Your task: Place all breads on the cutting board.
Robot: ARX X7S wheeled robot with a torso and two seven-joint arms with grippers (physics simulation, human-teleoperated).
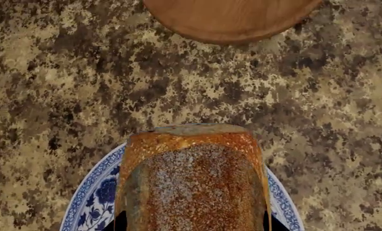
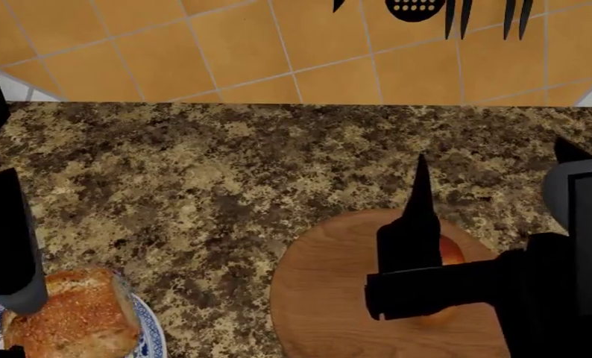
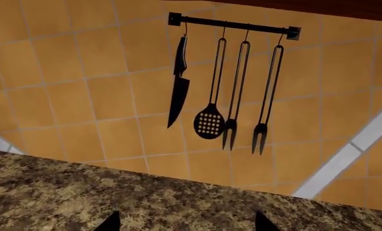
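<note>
Breads: seeded loaf (image 1: 194, 180) between the left gripper (image 1: 194, 225) fingers, over the blue-and-white plate (image 1: 91, 195).
Round wooden disc (image 2: 321, 298): under the right gripper (image 2: 415, 224), well apart from the left one.
Roll (image 2: 451, 252): on the disc, right beside the right gripper.
Left gripper: pinching the loaf.
Right gripper: fingertips (image 3: 110, 222) spread, holding nothing.

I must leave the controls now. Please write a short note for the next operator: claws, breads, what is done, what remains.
Left claw: at the seeded loaf on the blue-and-white plate; its grip is unclear.
Right claw: over the round wooden disc, beside the orange roll; state unclear.
Cutting board: the round wooden disc.
Done: the roll is on the board.
Left: move the loaf onto the board.
</note>
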